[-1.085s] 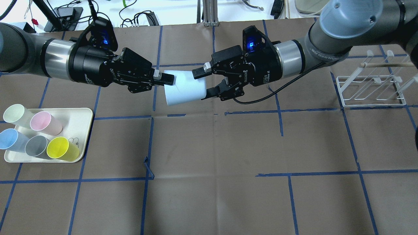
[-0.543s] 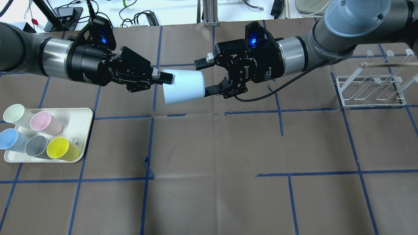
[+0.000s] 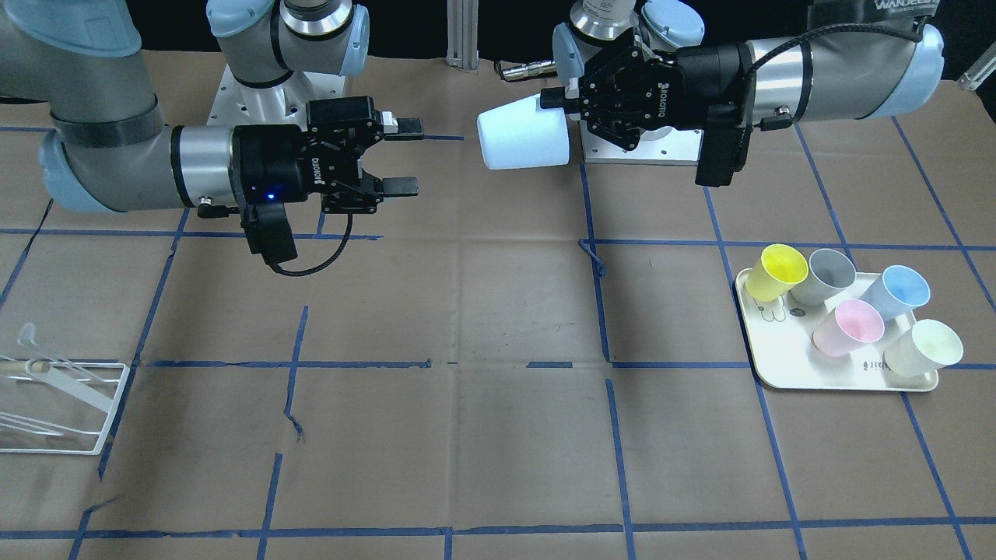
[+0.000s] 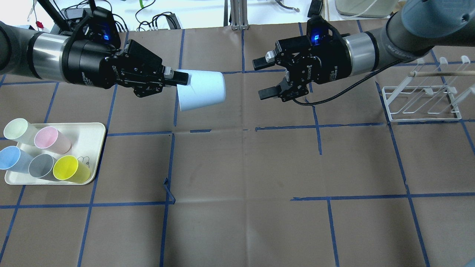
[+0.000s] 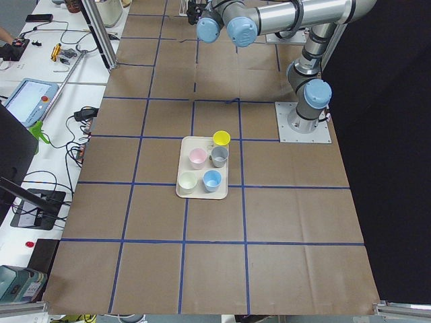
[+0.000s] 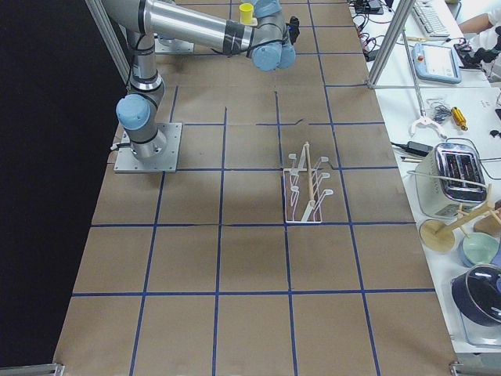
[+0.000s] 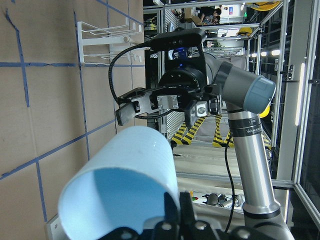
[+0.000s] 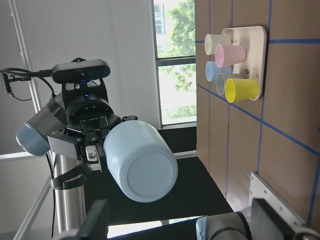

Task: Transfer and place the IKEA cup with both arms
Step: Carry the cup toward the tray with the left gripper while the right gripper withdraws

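The pale sky-blue IKEA cup (image 4: 204, 90) hangs on its side above the table, base toward the right arm. My left gripper (image 4: 181, 81) is shut on its rim wall. The cup also shows in the front view (image 3: 517, 138), held by the left gripper (image 3: 556, 103). My right gripper (image 4: 264, 77) is open and empty, a clear gap to the right of the cup's base; in the front view it (image 3: 405, 155) is on the left. The right wrist view shows the cup's base (image 8: 150, 175). The left wrist view shows the cup's open mouth (image 7: 120, 195) and the right gripper (image 7: 150, 102) beyond.
A cream tray (image 4: 94, 129) at the left holds a blue twin cup (image 4: 11, 157), a pink cup (image 4: 50, 139), a grey cup (image 4: 41, 165), a yellow cup (image 4: 68, 168) and a pale green cup (image 4: 16, 129). A white wire rack (image 4: 423, 100) stands at the right.
The arms have drawn apart. The open right gripper, earlier around the cup's base, has moved back to the right. The left gripper has moved left and a little back with the cup.
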You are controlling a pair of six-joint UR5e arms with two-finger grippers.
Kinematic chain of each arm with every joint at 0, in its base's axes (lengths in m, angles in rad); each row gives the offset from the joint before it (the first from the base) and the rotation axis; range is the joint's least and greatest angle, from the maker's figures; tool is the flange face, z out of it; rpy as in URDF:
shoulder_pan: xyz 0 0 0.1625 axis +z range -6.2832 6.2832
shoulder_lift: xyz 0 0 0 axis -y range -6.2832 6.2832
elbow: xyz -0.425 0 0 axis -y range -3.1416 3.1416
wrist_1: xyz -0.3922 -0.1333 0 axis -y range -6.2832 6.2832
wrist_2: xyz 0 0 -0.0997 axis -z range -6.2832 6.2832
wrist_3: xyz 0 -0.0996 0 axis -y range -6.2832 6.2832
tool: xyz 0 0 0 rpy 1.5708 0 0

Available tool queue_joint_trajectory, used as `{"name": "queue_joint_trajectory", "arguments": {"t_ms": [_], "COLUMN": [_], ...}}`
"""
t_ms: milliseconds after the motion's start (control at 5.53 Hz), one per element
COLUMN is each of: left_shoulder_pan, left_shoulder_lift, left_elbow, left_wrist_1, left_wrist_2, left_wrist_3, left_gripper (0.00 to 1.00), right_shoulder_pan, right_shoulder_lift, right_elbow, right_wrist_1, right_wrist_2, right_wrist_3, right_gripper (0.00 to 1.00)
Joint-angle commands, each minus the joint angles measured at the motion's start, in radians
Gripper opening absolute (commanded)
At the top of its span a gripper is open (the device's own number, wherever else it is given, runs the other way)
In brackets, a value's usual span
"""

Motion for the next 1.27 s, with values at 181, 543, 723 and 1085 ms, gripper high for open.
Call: {"name": "queue_joint_trajectory", "arguments": {"t_ms": [181,543,723,1085], "left_shoulder_pan": [0.001,-0.019,-0.019,-0.015], "left_shoulder_lift": [-0.058,-0.071,-0.068,-0.085], "left_elbow": [-0.013,-0.013,-0.01,-0.028], "left_wrist_1": [0.173,0.453,0.528,0.821], "left_wrist_2": [0.214,0.607,0.745,1.027], "left_wrist_3": [-0.08,-0.295,-0.485,-0.781], "left_gripper": [0.0,0.0,0.0,0.0], "right_shoulder_pan": [-0.006,0.017,0.052,0.132], "right_shoulder_lift": [-0.099,-0.174,-0.185,-0.17], "right_elbow": [0.002,0.0,0.0,-0.007], "right_wrist_1": [-0.722,-0.86,-0.911,-1.037], "right_wrist_2": [-0.425,-0.792,-0.918,-1.149], "right_wrist_3": [0.791,0.89,0.933,1.06], "right_gripper": [1.0,1.0,1.0,1.0]}}
